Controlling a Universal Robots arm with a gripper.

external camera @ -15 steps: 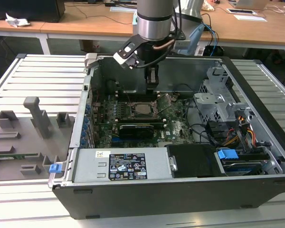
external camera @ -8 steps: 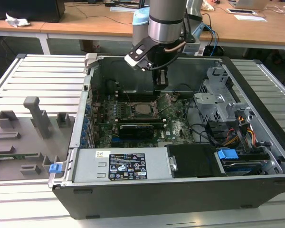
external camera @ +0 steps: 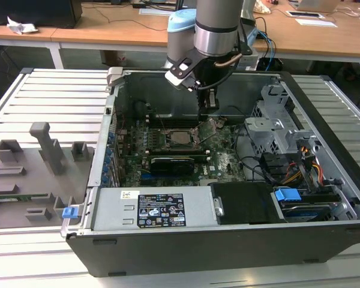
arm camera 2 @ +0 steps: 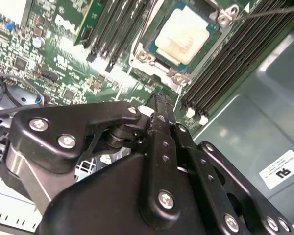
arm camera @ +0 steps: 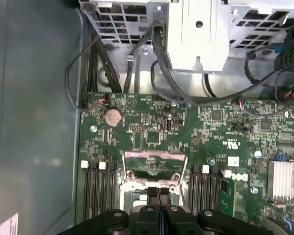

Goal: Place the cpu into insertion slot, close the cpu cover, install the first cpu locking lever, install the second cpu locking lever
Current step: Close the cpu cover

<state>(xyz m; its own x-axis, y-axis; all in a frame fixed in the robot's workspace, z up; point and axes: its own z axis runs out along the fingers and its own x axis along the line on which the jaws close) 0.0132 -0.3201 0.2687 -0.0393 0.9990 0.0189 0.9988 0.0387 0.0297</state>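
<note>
The cpu point(arm camera 2: 182, 35) lies seated in the insertion slot point(arm camera 2: 152, 58). At the exterior view's right of it, the cpu cover point(arm camera: 154, 156) stands open. The pincer point(arm camera: 157, 192), clenched and empty, hovers beside it. I judge a steady push on the cover's free edge best, kept clear of the chip.

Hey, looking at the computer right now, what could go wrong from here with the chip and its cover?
The chip lies in its socket with the cover raised; a crooked push could make the cover bear unevenly on the chip. The shut end effector hangs close above the board; it might scrape the memory slots beside the socket.
</note>
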